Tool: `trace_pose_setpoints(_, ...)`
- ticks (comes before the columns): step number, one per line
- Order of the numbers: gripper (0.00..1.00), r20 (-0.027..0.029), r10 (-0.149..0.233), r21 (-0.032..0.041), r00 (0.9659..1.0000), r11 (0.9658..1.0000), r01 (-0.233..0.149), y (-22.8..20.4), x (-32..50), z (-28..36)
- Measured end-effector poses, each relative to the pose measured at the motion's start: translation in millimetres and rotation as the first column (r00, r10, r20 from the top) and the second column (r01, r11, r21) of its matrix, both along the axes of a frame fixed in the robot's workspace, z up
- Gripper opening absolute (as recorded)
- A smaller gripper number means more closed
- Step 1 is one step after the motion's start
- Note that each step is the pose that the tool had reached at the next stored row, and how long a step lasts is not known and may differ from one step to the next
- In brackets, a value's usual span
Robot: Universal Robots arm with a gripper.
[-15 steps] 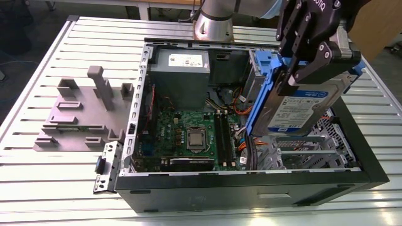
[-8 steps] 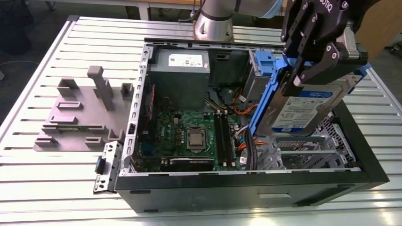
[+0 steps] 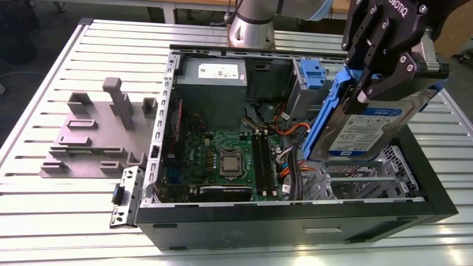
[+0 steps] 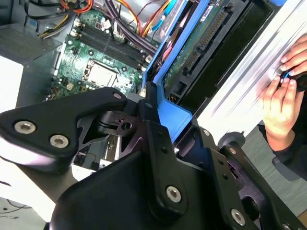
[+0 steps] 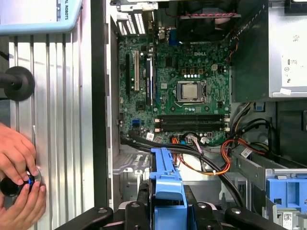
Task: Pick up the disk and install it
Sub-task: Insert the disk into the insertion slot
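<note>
A worktop [image 3: 44, 194] of pale ribbed metal slats spread across most of the exterior view, evenly lit with soft reflections along its ridges. Beyond its far corner at the exterior view's left lay a dark floor [image 3: 30, 33], and a light wooden board [image 3: 194, 2] ran behind.

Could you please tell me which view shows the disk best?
The exterior view: the disk, tilted in the gripper, shows its labelled face and blue carrier. The second wrist view shows its circuit-board side; the first wrist view, one carrier end.
</note>
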State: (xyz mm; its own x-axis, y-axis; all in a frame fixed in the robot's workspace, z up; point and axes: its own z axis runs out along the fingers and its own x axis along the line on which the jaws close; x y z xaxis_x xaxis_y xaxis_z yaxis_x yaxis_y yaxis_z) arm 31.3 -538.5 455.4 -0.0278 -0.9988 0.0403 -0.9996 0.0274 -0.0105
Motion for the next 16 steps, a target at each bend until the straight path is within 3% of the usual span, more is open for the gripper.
trace_pose_setpoints(16, 0.36, 0.0, 0.0, 0.0, 1.0, 1.0, 0.0, 0.0, 29.7, -4.5)
